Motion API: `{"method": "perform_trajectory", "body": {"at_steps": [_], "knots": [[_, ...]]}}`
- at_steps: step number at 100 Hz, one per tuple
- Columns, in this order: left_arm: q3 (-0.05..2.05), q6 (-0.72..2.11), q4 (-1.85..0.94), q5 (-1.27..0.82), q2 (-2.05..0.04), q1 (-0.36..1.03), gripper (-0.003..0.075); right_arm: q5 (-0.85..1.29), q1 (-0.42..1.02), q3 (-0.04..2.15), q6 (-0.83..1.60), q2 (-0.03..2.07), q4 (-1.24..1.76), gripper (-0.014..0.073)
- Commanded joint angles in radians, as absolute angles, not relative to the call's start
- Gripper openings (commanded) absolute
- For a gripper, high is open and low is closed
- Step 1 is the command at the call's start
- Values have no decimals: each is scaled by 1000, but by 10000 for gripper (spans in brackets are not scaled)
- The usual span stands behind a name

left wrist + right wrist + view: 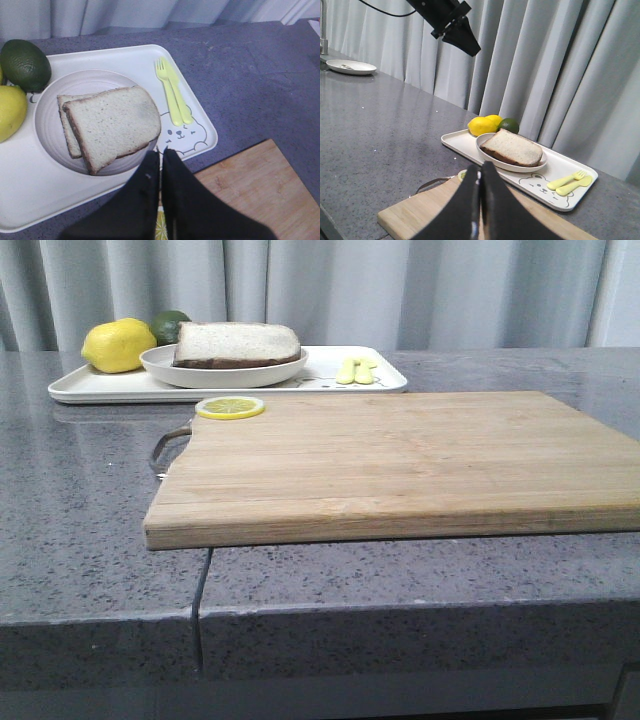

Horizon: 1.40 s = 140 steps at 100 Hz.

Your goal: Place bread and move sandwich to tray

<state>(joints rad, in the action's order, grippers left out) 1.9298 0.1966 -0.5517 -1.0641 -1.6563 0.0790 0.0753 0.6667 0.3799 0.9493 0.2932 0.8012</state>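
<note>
You see the tray at the far side of the grey counter, just behind the wooden cutting board, and everything below is placed against that tray. On the tray sits the round white dish, and in the dish lies the sandwich: the left wrist view shows you two slices stacked, the top bread slightly offset over the lower slice, with no egg visible from any view. At the tray's left end, beside the dish, you find a lemon and a dark green lime; at its right end lie a pale yellow fork and spoon, just above the bear line drawing printed on the tray. A lemon slice rests on the board's corner nearest the tray. Your left gripper hangs above the tray's near edge, its black fingers pressed together and holding nothing. Your right gripper sits over the board on the side away from the tray, fingers likewise closed together and empty. In the right wrist view you also see the left arm raised high above the tray, and a separate small plate far off along the counter.
</note>
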Motion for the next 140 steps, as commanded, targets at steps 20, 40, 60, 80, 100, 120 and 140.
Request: {"method": "perform_trajectory", "body": {"at_steps": [20,40,60,80,100,120,140], "knots": [[1630,254,-584,-893,-1373,93,-20,11,671,324,960,211,809,-60],[1280,280,-584,-734,-1128,93,-20,20,671,312,960,203,809,-60],[949,280,-584,-591,-877,93,-20,29,671,300,960,203,809,-60],[683,280,-584,-527,-613,93,-20,-56,671,232,960,186,809,-60],[530,280,-584,-539,-376,93,-20,-131,671,171,960,164,816,-60],[476,280,-584,-614,-207,93,-20,-129,671,168,960,164,820,-60],[465,280,-584,-616,-173,93,-20,-129,671,168,960,164,820,-60]]}}
